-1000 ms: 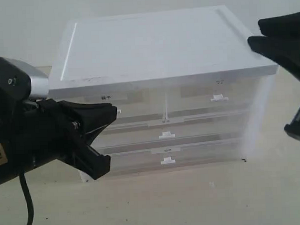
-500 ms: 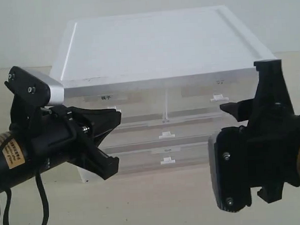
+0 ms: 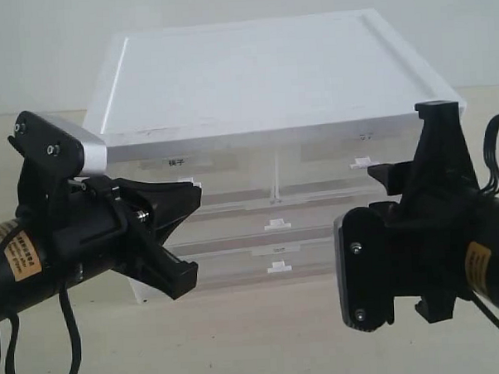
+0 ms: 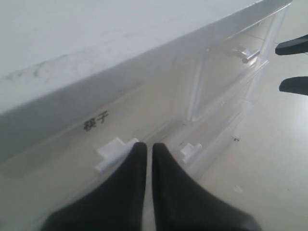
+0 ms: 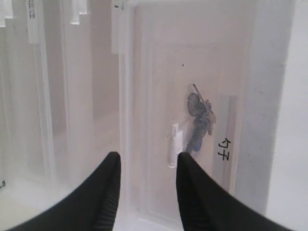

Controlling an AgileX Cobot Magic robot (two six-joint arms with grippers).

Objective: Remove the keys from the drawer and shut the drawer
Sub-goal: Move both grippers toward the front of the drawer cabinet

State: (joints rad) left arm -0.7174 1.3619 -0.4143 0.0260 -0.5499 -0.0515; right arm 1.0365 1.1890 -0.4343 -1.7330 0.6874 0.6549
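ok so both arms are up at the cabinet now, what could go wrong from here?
1. The white tab on the drawer is small and the right claw hangs open, not yet on it; a grab could miss or slip off.
2. The left claw, shut, sits right at the handle of the labelled drawer; a nudge could move the wrong drawer.
3. The keys show through the front near the tab; a jerky pull might slide them.
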